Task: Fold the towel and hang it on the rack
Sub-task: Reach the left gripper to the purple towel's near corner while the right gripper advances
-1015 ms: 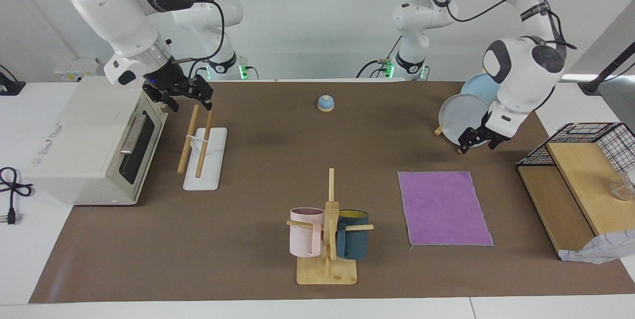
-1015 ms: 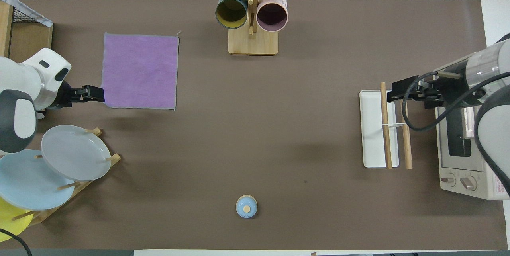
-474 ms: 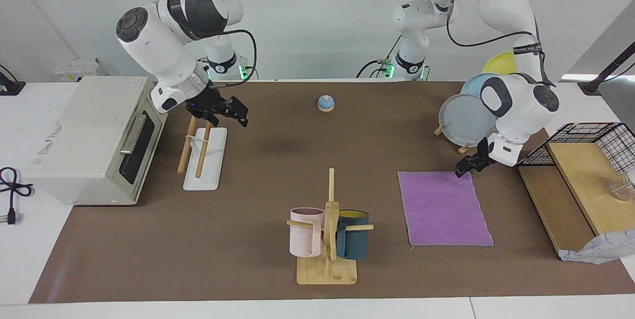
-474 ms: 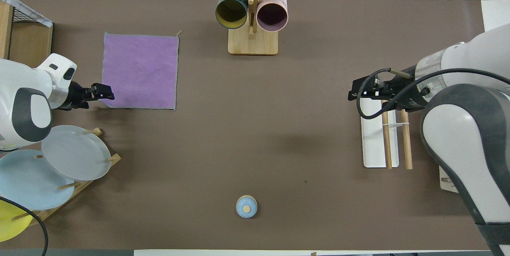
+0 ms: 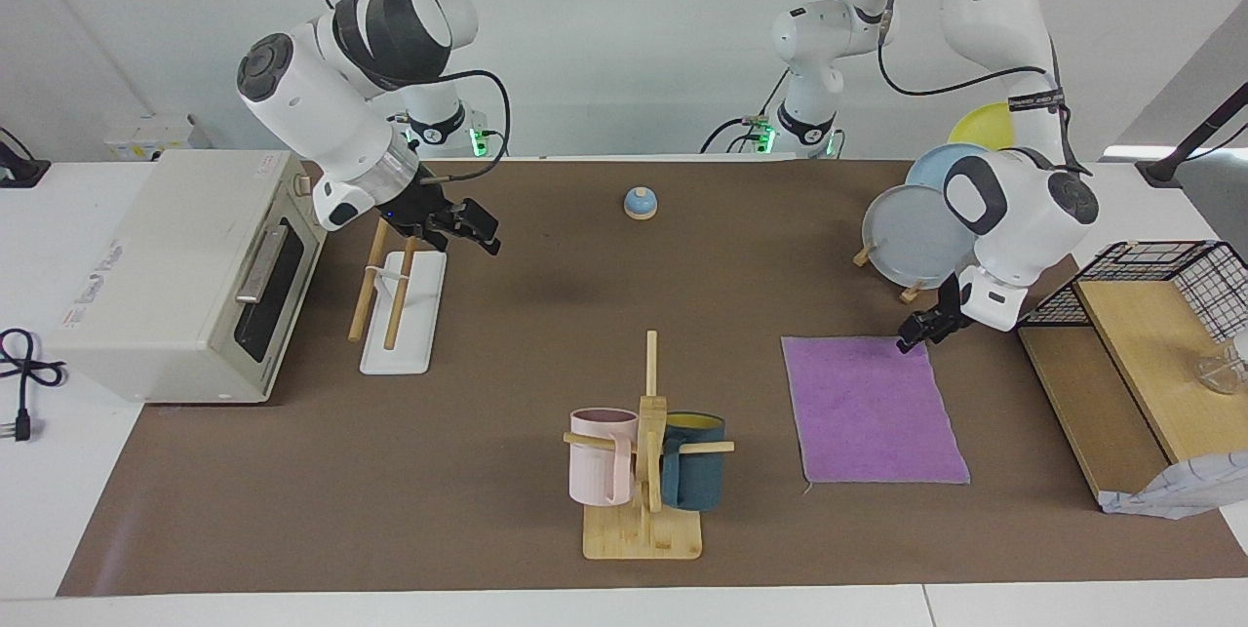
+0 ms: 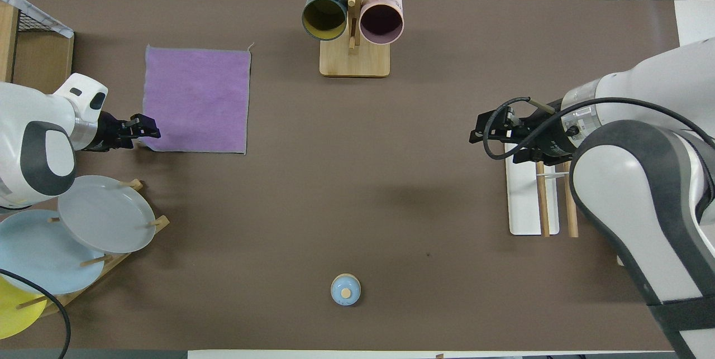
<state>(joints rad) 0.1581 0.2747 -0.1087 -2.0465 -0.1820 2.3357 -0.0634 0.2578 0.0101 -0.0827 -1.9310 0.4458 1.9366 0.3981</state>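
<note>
Facing view: left pincer (image 5: 915, 333), fingers slightly parted and holding nothing, is sinking lower over the far corner of the purple towel (image 5: 871, 408), lying flat on the desk (image 5: 487, 510). Right pincer (image 5: 478, 225), its fingers' spread unclear, is drifting off the rack (image 5: 398, 307).

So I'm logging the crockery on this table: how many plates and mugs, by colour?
Grey plate: 1
Light blue plate: 1
Yellow plate: 1
Pink mug: 1
Dark teal mug: 1
Total: 5
</note>
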